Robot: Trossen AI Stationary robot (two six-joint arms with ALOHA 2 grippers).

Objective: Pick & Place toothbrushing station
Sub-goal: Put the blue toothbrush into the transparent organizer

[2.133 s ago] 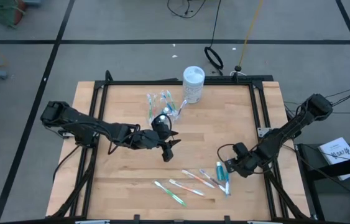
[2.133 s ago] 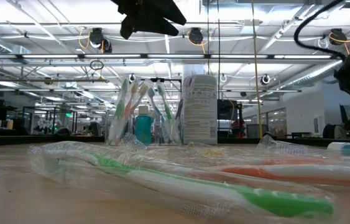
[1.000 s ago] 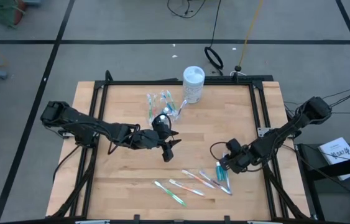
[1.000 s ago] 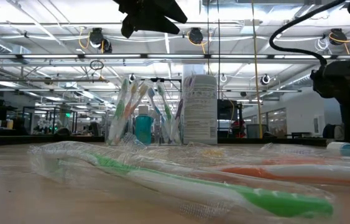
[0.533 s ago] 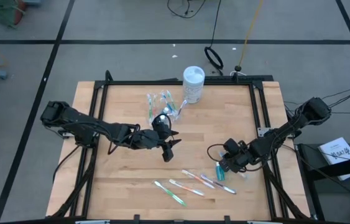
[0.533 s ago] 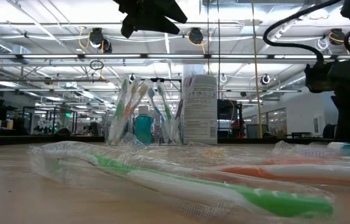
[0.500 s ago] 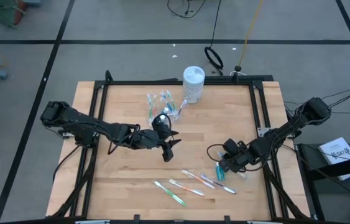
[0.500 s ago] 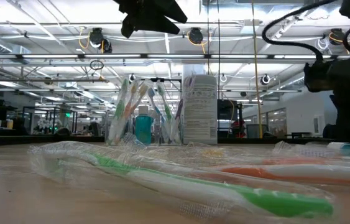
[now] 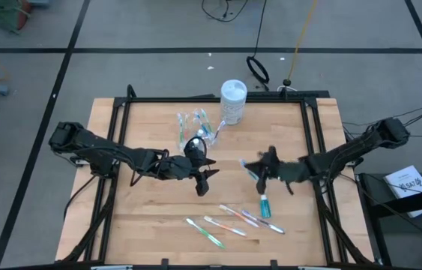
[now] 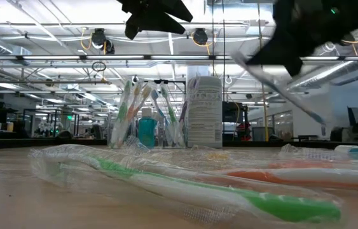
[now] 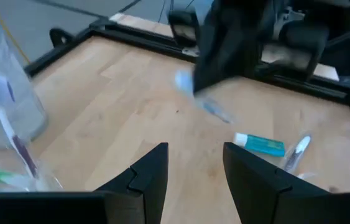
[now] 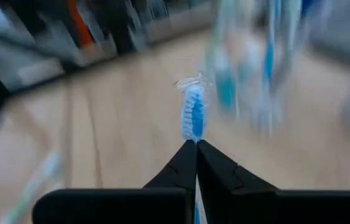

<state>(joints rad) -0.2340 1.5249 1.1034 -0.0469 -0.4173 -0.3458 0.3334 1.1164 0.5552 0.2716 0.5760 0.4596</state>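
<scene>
Desk (image 9: 151, 210): pale wood planks in a black frame.
Cup (image 9: 196, 126): clear plastic, upright at the desk's back, holding thin brushes, beside a white canister (image 9: 234, 101).
Right gripper (image 9: 259, 170): raised mid-desk, arm stretched leftward, pinched tight on a blue-bristled brush (image 12: 193, 118).
Left gripper (image 9: 205, 180): hovering centre, fingers parted, empty.
Loose items: one teal tube (image 9: 264, 205), about four wrapped brushes (image 9: 225, 221) up front.
</scene>
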